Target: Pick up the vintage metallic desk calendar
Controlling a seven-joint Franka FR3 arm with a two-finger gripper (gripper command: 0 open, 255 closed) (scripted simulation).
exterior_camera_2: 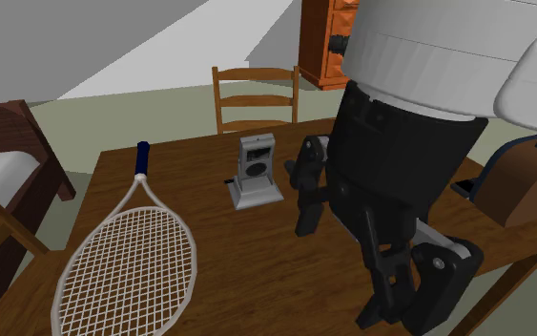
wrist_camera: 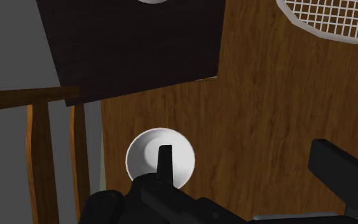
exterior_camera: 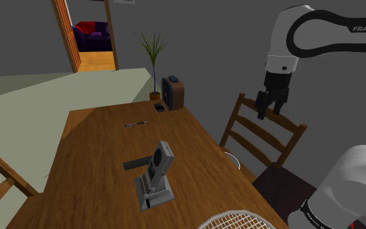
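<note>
The desk calendar (exterior_camera: 155, 175) is a grey metallic stand with a tilted upright face on a flat base, standing mid-table toward the front. From the second exterior view the calendar (exterior_camera_2: 255, 172) faces me, beyond the racket. My black gripper (exterior_camera: 271, 108) hangs open in the air off the table's right side in the shoulder view, above a wooden chair (exterior_camera: 261, 133) and well apart from the calendar. In the wrist view the gripper (wrist_camera: 247, 159) has its fingers spread with nothing between them, looking down on a white bowl (wrist_camera: 159, 158). Up close, the gripper (exterior_camera_2: 409, 301) holds nothing.
A tennis racket (exterior_camera_2: 128, 258) lies on the wooden table (exterior_camera: 97, 143) near the front edge. The white bowl (exterior_camera: 232, 158) sits at the table's edge by the chair. A brown box (exterior_camera: 173, 93), a potted plant (exterior_camera: 154, 52) and a pen (exterior_camera: 136, 123) are at the far end.
</note>
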